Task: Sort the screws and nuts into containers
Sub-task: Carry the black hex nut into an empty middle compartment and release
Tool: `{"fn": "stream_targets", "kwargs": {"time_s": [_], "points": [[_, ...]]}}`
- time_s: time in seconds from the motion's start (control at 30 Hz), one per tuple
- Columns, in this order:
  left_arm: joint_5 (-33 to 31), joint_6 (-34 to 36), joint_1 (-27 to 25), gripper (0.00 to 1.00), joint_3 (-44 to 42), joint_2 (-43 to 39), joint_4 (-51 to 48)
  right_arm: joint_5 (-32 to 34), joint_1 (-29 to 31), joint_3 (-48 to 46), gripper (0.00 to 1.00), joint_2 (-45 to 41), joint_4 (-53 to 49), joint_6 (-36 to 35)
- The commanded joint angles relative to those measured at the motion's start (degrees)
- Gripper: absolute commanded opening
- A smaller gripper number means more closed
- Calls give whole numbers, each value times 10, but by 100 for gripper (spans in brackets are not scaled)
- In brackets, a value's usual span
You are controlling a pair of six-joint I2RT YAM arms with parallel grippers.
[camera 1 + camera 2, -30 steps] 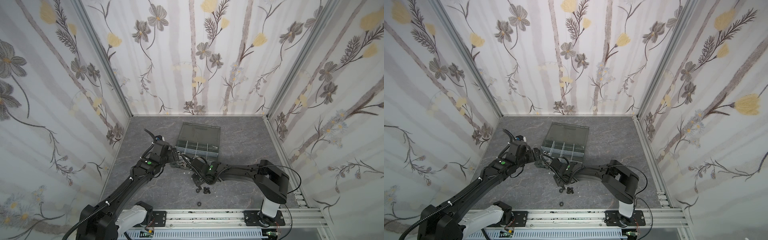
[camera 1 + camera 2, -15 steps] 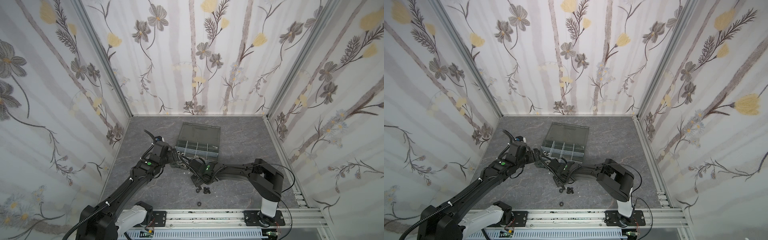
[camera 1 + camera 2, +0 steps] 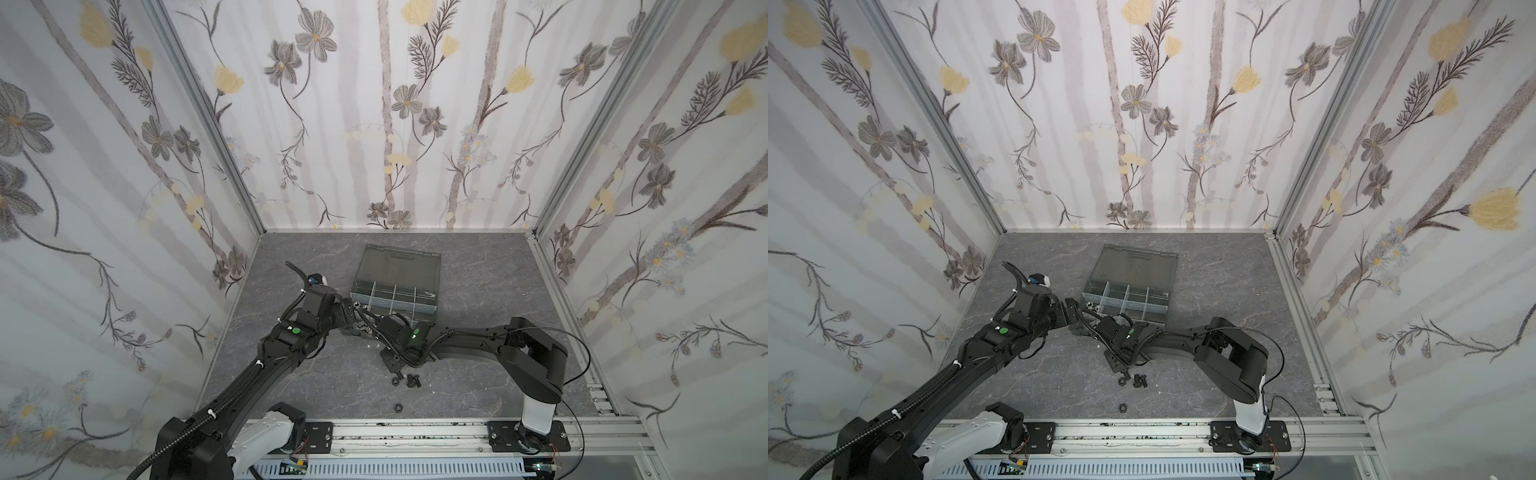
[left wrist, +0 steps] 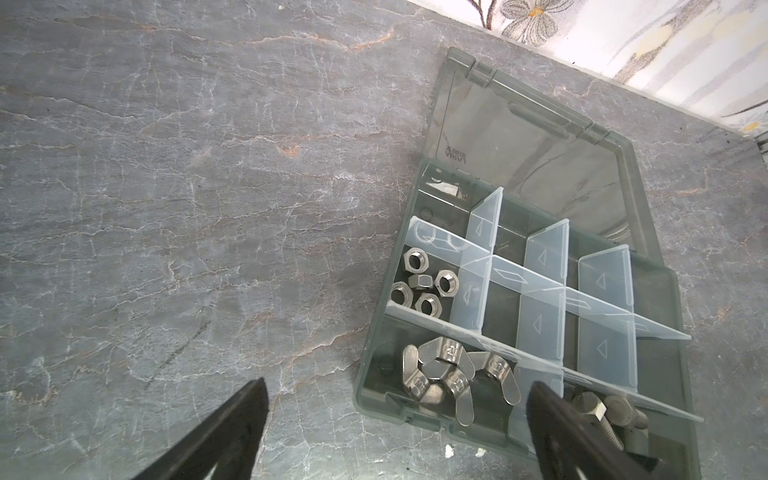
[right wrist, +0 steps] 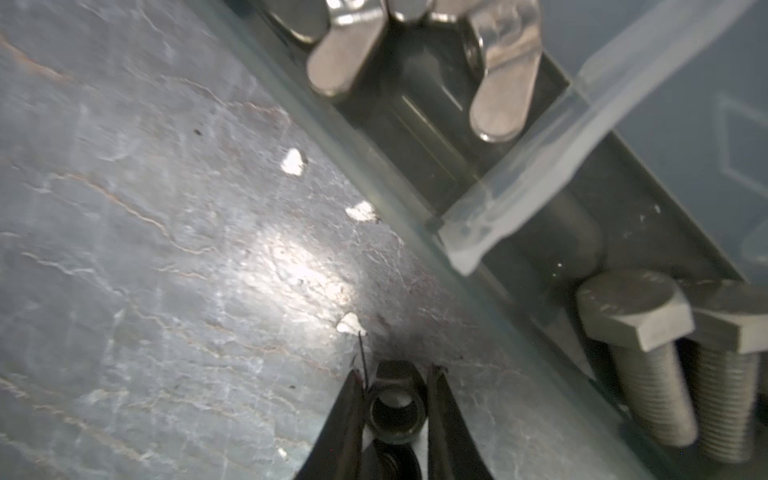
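Note:
In the right wrist view my right gripper (image 5: 395, 399) is shut on a black ring-like nut (image 5: 395, 409), low over the grey table just outside the organiser box wall (image 5: 415, 232). Behind that wall, one of the containers holds silver wing nuts (image 5: 498, 95) and another holds silver screws (image 5: 648, 374). My left gripper (image 4: 397, 388) stands open with nothing between its fingers, over the box's front corner (image 4: 361, 386). From there I see wing nuts (image 4: 449, 374), hex nuts (image 4: 424, 286) and silver screws (image 4: 611, 415) in separate cells. Both top views show the two grippers close together at the box's near-left corner (image 3: 353, 297).
The box's smoky lid (image 3: 399, 266) lies open flat behind the cells. Loose black screws (image 3: 409, 380) and a black nut (image 3: 399, 407) lie near the table's front edge, under the right forearm. Small white flecks (image 5: 293, 161) dot the table beside the box.
The right gripper's fingers have closed onto the black nut. The right arm's elbow shifted slightly left. The left arm has shifted slightly back toward its base and stayed open.

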Motion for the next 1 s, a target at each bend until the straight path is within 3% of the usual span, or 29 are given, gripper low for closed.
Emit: {"fn": "stream_targets", "kwargs": {"time_s": [0.0, 0.2, 0.47, 0.97], "points": [[-10, -10, 2, 100, -3, -5, 7, -3, -8, 25, 19, -21, 18, -15], [-4, -13, 2, 100, -6, -10, 8, -13, -53, 85, 19, -37, 18, -59], [12, -25, 3, 100, -10, -18, 9, -39, -126, 178, 18, 20, 22, -99], [33, -45, 3, 100, -31, -35, 13, -57, -145, 201, 22, 78, 59, -75]]}}
